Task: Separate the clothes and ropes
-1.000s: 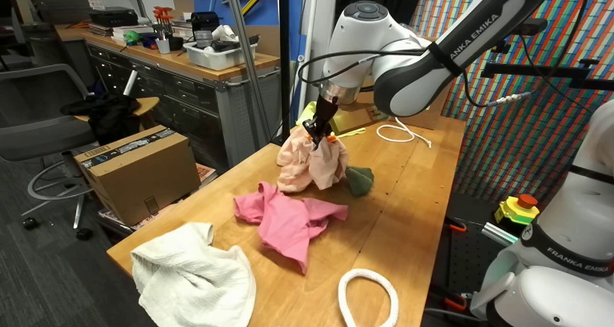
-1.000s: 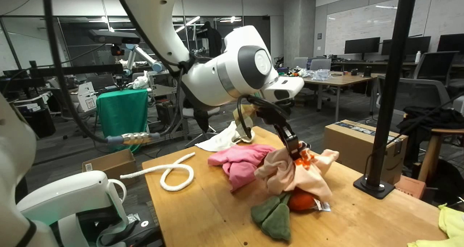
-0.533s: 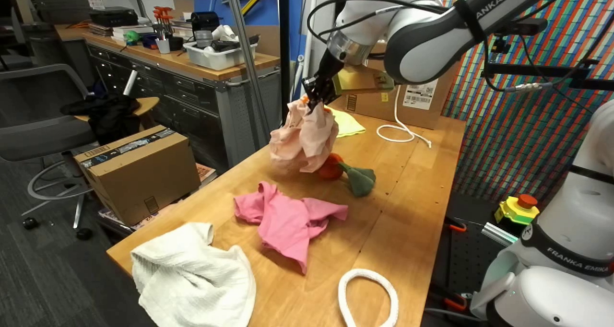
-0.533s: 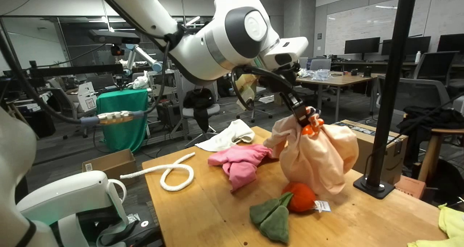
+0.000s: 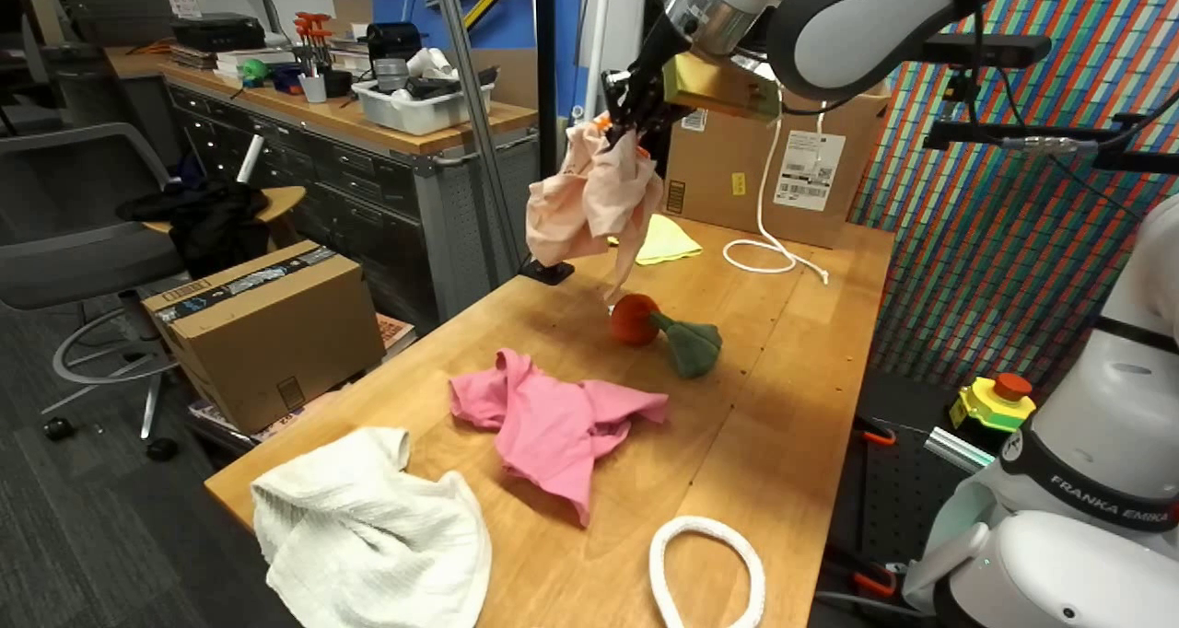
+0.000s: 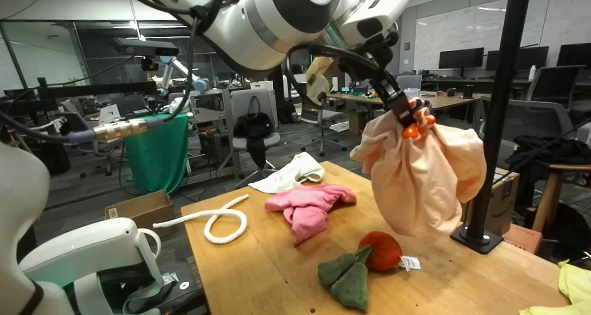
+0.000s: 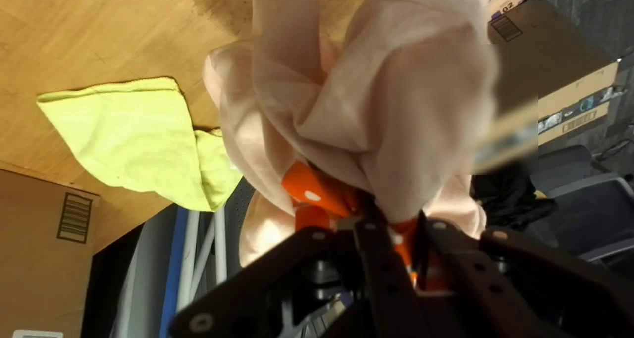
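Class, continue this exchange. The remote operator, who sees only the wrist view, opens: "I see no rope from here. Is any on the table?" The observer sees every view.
Observer: Yes, a thick white rope forms a loop on the table.
Operator: I see the yellow-green cloth and the peach cloth hanging from the jaws. Which other cloth lies out?
Observer: A bright pink cloth, crumpled on the table.
Operator: Does anything lie near it?
Observer: Yes, a white cloth, not touching it.
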